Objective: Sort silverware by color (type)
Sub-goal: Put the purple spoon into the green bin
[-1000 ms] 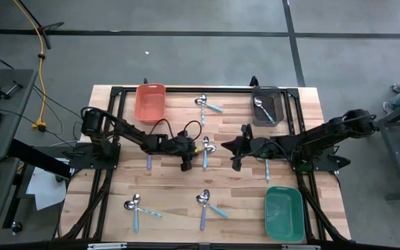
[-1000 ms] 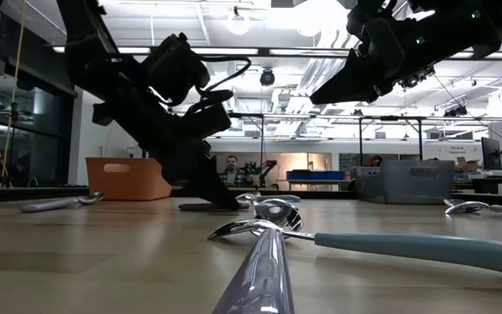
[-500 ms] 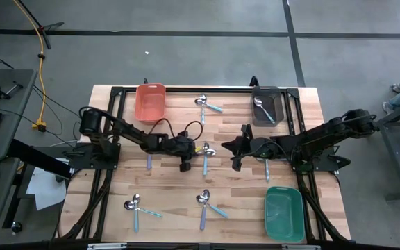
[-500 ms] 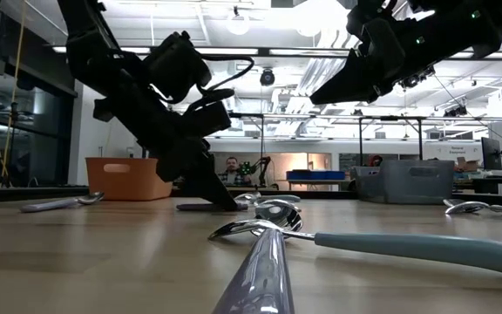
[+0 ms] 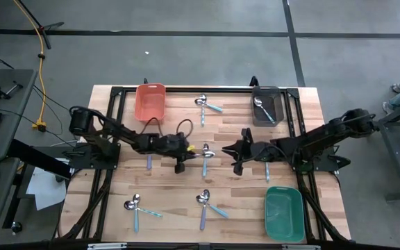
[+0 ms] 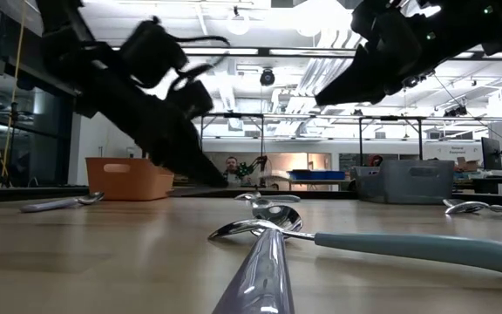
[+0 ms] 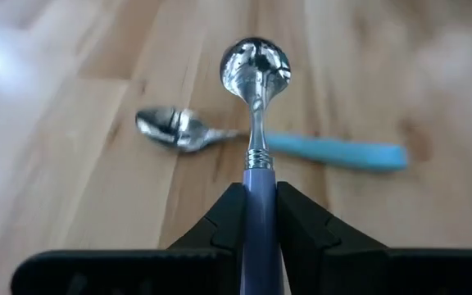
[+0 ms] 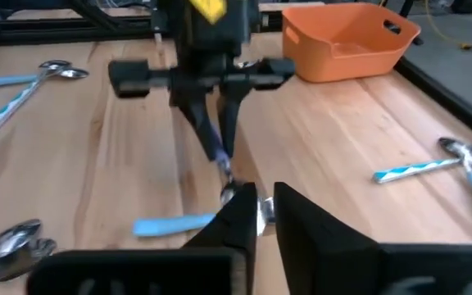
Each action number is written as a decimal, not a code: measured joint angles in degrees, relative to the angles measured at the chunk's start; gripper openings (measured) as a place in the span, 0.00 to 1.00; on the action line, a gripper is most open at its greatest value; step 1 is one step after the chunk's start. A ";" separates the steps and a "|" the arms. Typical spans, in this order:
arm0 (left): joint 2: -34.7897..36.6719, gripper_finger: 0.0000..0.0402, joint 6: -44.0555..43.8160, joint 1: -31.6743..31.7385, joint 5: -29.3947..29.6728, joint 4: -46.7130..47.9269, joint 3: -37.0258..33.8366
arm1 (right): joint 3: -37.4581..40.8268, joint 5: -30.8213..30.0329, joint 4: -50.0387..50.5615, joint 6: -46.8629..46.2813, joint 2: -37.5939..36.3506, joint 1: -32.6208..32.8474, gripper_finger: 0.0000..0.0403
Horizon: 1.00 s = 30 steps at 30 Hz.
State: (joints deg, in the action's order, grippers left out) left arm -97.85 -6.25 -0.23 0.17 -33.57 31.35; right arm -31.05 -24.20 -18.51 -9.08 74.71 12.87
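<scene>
My left gripper [image 5: 186,151] is over the middle of the table, shut on a purple-handled spoon [image 7: 256,106] whose silver bowl points ahead toward the right arm. Under that bowl a teal-handled spoon [image 7: 326,152] lies flat on the wood. My right gripper [image 5: 233,153] hovers above the table just right of these spoons, facing the left gripper [image 8: 211,106]. Its fingers are open by a narrow gap and touch nothing. The teal spoon's bowl [image 8: 262,209] shows through that gap. My left gripper pinches the purple handle [image 7: 260,184] between its two fingers, a little behind the metal collar. The spoon runs along the fingers, and they slant down from the table's left [image 8: 218,152]. It is lifted clear of the table, bowl end lowest.
An orange bin [image 5: 151,101] sits at the far left. A grey bin [image 5: 265,105] at the far right holds one spoon, and a green bin [image 5: 283,212] stands near right. More spoons [image 5: 267,169] lie far centre [image 5: 205,104], near left [image 5: 134,207], near centre [image 5: 205,203] and by the right arm.
My left gripper has risen off the table and drawn back a little toward the left edge, having closed. The purple spoon, which lay on the wood, has come up with it and is now lifted clear. The right gripper has kept nearly still.
</scene>
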 joint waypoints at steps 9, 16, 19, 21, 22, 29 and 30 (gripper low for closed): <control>4.40 0.10 -4.69 0.00 -3.75 -30.31 -10.64 | 0.04 -5.45 -8.59 -5.03 7.79 1.76 0.27; 5.19 0.10 -5.12 -0.48 -4.60 -38.62 -11.43 | 0.04 -1.89 -35.17 -4.96 19.41 -0.64 0.39; 5.19 0.10 -5.12 -0.59 -4.60 -40.03 -11.39 | 0.04 1.39 -46.38 -4.56 23.42 -2.40 0.41; 5.19 0.10 -5.12 -0.58 -4.57 -40.12 -11.39 | 0.02 3.71 -51.95 -3.12 25.32 -3.43 0.41; 5.19 0.10 -5.12 -0.55 -4.59 -40.14 -11.39 | -0.09 4.95 -53.58 -2.63 25.93 -3.94 0.41; 5.16 0.10 -5.13 -0.55 -4.16 -40.18 -10.48 | -5.74 14.02 -53.12 -0.95 27.86 -6.49 0.41; 5.16 0.10 -5.12 -0.56 -4.14 -40.20 -10.18 | -7.00 14.15 -51.74 0.16 27.86 -6.52 0.41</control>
State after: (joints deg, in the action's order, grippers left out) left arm -92.68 -11.38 -0.79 -3.97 -73.77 21.18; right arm -38.05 -10.05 -70.25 -8.92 102.56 6.35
